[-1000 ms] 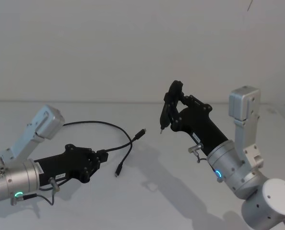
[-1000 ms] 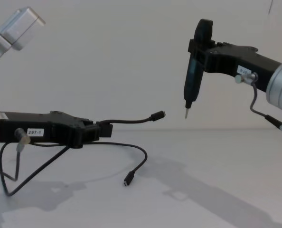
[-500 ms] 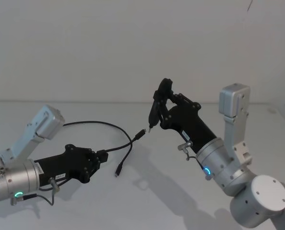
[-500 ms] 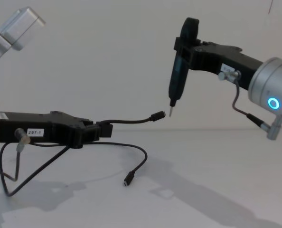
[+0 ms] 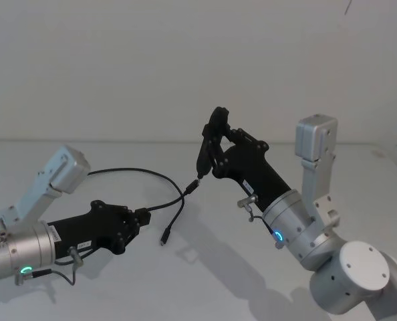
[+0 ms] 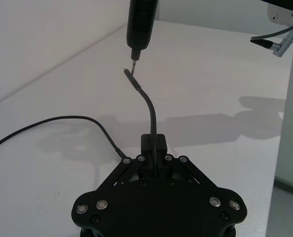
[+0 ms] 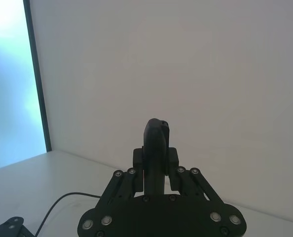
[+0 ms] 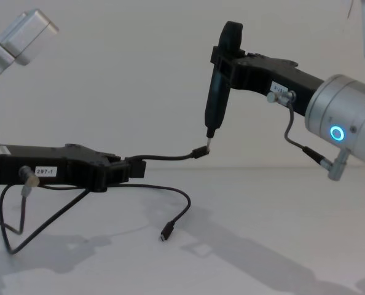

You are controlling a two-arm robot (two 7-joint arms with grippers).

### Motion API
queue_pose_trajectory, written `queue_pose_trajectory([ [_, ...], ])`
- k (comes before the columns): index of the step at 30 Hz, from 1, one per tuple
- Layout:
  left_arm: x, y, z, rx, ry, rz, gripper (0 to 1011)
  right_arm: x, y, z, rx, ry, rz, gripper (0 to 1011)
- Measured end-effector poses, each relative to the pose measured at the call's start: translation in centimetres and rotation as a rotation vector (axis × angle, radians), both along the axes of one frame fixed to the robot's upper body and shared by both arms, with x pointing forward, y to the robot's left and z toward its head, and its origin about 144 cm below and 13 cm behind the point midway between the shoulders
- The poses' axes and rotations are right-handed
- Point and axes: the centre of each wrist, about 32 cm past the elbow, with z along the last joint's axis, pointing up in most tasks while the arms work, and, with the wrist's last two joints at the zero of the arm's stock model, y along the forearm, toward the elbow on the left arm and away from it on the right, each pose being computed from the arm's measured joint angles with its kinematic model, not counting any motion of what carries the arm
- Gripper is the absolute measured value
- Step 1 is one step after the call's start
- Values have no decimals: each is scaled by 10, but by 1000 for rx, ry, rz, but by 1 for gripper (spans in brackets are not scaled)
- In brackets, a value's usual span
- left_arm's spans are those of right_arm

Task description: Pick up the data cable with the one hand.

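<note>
The left black two-finger end effector (image 8: 135,168) is clamped on the long thin black data cable (image 8: 170,157), holding one plug raised above the white desk (image 8: 281,221). The right end effector (image 8: 222,61) grips a black pen-shaped tool (image 8: 216,98), its tip touching that plug.

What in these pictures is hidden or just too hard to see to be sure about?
- Whether the black tool in the right gripper touches the raised plug of the data cable: too small to tell.
- Part of the cable: the left arm hides it in the head view.
- The tool's tip: the right gripper's body hides it in the right wrist view.
- The left gripper hides the gripped stretch.
</note>
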Motion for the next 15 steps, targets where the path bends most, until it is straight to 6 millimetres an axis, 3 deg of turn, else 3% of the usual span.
queue_pose_trajectory([
  [15,0,0,0,0,0,0,36,4,2,-2,7,-4,14,279],
])
